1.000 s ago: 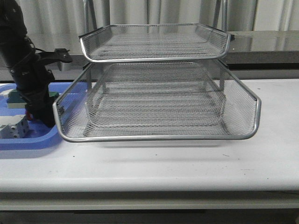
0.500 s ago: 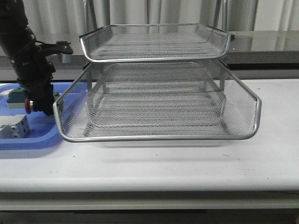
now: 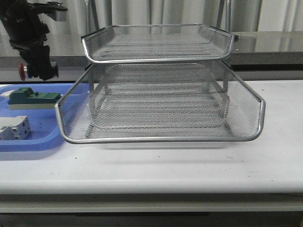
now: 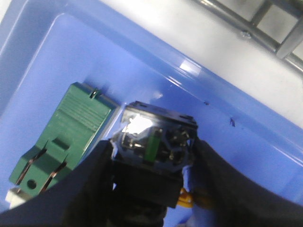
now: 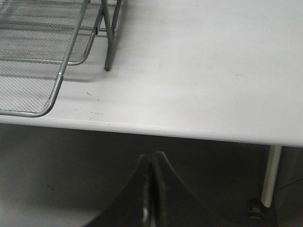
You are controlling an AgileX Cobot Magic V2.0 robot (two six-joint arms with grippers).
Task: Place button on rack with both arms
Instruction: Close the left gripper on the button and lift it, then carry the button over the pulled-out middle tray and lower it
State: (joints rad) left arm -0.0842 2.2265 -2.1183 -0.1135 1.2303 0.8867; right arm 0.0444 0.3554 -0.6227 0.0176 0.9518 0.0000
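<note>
Front view shows the left gripper [image 3: 35,71] raised above the blue tray [image 3: 33,139] at the far left, left of the rack [image 3: 161,85] and level with its upper tiers. Its jaws are clamped on the button [image 3: 22,70], whose red head points left. Left wrist view confirms the black fingers [image 4: 94,184] pressing both sides of the button's body [image 4: 154,142], clear of the tray. Below lie a green block [image 3: 31,98] and a white block [image 3: 14,128]. Right wrist view shows the right gripper [image 5: 151,189] with its jaws pressed together, holding nothing, beyond the near edge of the white table [image 5: 199,71].
</note>
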